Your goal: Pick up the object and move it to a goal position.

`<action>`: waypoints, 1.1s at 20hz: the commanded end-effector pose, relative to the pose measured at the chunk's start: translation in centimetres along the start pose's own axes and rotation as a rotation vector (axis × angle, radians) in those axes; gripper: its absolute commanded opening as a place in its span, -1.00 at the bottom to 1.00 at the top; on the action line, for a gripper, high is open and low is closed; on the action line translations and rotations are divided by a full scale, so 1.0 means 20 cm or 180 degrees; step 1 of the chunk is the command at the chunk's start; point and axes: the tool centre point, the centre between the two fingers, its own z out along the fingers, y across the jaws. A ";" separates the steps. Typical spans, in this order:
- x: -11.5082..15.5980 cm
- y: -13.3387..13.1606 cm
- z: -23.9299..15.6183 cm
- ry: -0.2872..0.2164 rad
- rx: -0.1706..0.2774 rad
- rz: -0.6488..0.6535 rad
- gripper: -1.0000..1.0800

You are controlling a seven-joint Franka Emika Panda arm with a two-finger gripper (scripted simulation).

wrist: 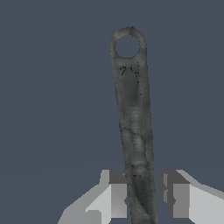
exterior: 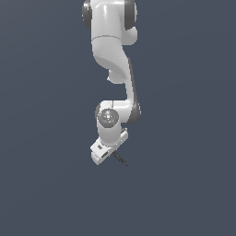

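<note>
Nearest in the wrist view: two pale grey fingers [wrist: 117,197] of the end effector [wrist: 144,197], one either side of a long, flat, dark grey tool [wrist: 133,122]. Left-hand finger touching the shaft or very nearly so; a narrow gap visible between the shaft and the other finger. Looks like a grip in progress or a loose one; cannot tell for certain whether fully clamped.

Further out along the same view: shaft running away from the fingers, mottled and rough in texture, ending in a ring-shaped head with a round hole through it. Nothing behind it but flat slate-blue ground.

In the exterior view: white robot arm [exterior: 113,69] hanging down from the top edge, bent at the wrist, with the end effector [exterior: 110,154] tilted toward the exterior view's left. Tool [exterior: 120,159] seen as a thin dark sliver poking out below and toward the exterior view's right of the fingers. No desk edge, shadow or contact line visible, so height above the surface cannot be judged.

Progress, as a judgement: approach done, tool between the fingers, possibly already held. No goal marker visible in either view, so carry to the goal position apparently remaining.
</note>
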 end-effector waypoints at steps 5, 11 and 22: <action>0.02 -0.08 -0.12 0.0002 -0.0003 -0.0003 -1.00; 0.05 -0.21 -0.32 0.0000 -0.0005 -0.0004 -1.00; 0.14 -0.57 -0.86 -0.0006 -0.0011 -0.0007 -1.00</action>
